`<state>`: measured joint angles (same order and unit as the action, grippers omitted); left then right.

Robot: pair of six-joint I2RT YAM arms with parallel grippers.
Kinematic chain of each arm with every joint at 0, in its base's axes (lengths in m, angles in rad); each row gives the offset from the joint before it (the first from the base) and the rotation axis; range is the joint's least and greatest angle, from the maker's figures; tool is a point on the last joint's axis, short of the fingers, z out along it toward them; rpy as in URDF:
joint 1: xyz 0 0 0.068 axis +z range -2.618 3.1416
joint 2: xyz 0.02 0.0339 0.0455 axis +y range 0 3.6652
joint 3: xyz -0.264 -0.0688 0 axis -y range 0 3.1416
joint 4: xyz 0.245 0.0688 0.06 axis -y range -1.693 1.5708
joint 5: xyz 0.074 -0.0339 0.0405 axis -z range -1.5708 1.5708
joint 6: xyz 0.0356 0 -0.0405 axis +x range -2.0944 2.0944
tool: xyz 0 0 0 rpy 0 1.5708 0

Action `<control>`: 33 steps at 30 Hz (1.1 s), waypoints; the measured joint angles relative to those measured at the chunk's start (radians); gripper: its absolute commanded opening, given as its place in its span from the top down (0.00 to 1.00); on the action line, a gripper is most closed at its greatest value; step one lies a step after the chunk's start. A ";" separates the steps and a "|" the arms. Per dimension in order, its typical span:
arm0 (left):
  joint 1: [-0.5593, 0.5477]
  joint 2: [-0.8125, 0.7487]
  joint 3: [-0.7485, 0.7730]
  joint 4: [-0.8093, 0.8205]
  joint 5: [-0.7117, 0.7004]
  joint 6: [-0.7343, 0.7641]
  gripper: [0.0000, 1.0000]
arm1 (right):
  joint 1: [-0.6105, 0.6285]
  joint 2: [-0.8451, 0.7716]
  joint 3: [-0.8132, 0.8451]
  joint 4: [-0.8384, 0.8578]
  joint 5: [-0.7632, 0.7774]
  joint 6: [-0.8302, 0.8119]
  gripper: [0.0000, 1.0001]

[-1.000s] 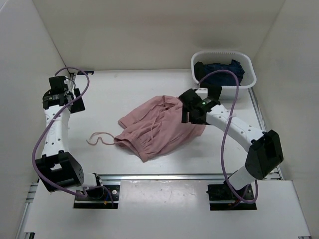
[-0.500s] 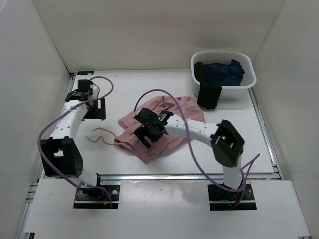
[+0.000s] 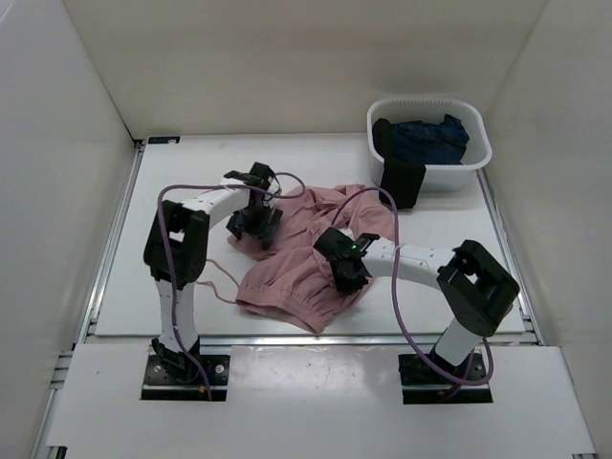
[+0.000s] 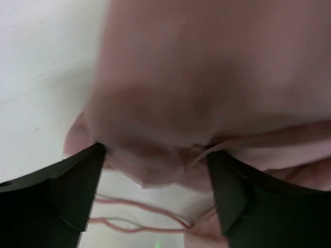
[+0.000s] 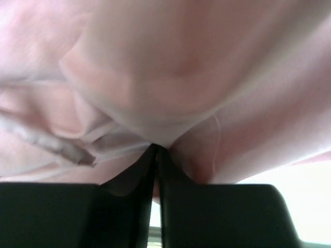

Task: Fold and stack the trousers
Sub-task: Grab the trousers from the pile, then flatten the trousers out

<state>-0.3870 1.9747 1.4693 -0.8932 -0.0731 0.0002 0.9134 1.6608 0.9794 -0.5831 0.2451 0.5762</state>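
We have the right fingers (image 5: 132,178) pinched shut on a fold of the trousers (image 3: 296,287) right at their tips, the left fingers (image 4: 51,196) spread wide with a bunched edge between them, and the heap on the table (image 3: 124,249) stretches from one pair to the other.

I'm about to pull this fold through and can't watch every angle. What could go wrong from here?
1. The right gripper is shut on just a thin pinch of the trousers, so it may slip out on a pull.
2. The left gripper is open around a bunched wad, so closing could grab several layers.
3. The loose drawstrings trail close by it and might snag.
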 measured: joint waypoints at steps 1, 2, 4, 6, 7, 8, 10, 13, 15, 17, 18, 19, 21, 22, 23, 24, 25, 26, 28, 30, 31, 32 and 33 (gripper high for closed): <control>-0.010 0.028 0.000 0.000 0.000 -0.002 0.26 | 0.002 -0.003 -0.002 -0.010 0.010 0.013 1.00; -0.020 0.056 0.000 0.000 0.004 -0.008 0.44 | 0.002 -0.003 -0.002 -0.018 0.021 0.023 1.00; -0.031 0.062 0.010 0.001 0.010 -0.008 0.86 | -0.007 -0.003 -0.001 -0.035 0.034 0.031 1.00; -0.033 0.056 -0.002 0.012 -0.007 -0.003 0.86 | -0.045 -0.003 0.000 -0.063 0.045 0.031 1.00; -0.029 0.043 -0.026 0.023 -0.016 -0.001 0.86 | -0.082 -0.003 0.000 -0.079 0.047 0.030 1.00; -0.023 0.023 -0.048 0.026 -0.024 -0.001 0.86 | -0.121 -0.003 0.000 -0.093 0.058 0.027 1.00; 0.005 -0.051 -0.132 0.037 -0.046 -0.001 0.86 | -0.223 0.002 0.003 -0.124 0.087 0.018 1.00; 0.058 -0.213 -0.278 0.032 -0.097 -0.001 0.86 | -0.357 0.037 0.071 -0.202 0.157 -0.011 1.00; 0.098 -0.357 -0.376 0.002 -0.148 -0.001 0.86 | -0.404 0.075 0.181 -0.237 0.223 -0.054 1.00; 0.128 -0.474 -0.459 0.020 -0.230 0.000 0.86 | -0.398 0.117 0.337 -0.304 0.266 -0.098 1.00; 0.142 -0.525 -0.497 0.015 -0.266 0.000 0.86 | -0.388 0.143 0.436 -0.317 0.282 -0.119 0.92; 0.165 -0.566 -0.528 0.007 -0.296 0.000 0.83 | -0.374 0.162 0.532 -0.307 0.295 -0.138 0.86; 0.214 -0.604 -0.552 -0.009 -0.331 0.000 0.75 | -0.340 0.161 0.655 -0.279 0.308 -0.165 0.69; 0.239 -0.608 -0.552 -0.017 -0.338 0.000 0.74 | -0.318 0.139 0.677 -0.267 0.308 -0.178 0.62; 0.258 -0.610 -0.552 -0.019 -0.342 0.001 0.72 | -0.299 0.114 0.676 -0.257 0.307 -0.185 0.52; 0.267 -0.610 -0.552 -0.022 -0.342 0.000 0.72 | -0.274 0.076 0.657 -0.253 0.303 -0.188 0.33; 0.273 -0.610 -0.552 -0.024 -0.342 0.000 0.72 | -0.248 0.036 0.627 -0.251 0.295 -0.188 0.26; 0.275 -0.610 -0.552 -0.026 -0.341 0.000 0.72 | -0.224 -0.005 0.589 -0.253 0.277 -0.196 0.20; 0.284 -0.609 -0.552 -0.027 -0.340 0.000 0.73 | -0.152 -0.105 0.470 -0.237 0.232 -0.199 0.08; 0.292 -0.604 -0.552 -0.027 -0.338 0.000 0.76 | -0.046 -0.194 0.341 -0.236 0.179 -0.193 0.06; 0.301 -0.598 -0.552 -0.026 -0.338 0.000 0.77 | 0.014 -0.227 0.283 -0.231 0.153 -0.192 0.04; 0.310 -0.589 -0.552 -0.024 -0.338 0.000 0.77 | 0.082 -0.249 0.234 -0.234 0.124 -0.191 0.04; 0.323 -0.575 -0.552 -0.022 -0.338 0.000 0.77 | 0.157 -0.261 0.188 -0.235 0.093 -0.188 0.04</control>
<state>-0.0639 1.3994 0.9176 -0.9150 -0.4110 0.0002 1.0706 1.3998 1.1679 -0.8181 0.3378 0.3885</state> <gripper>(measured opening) 0.237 0.956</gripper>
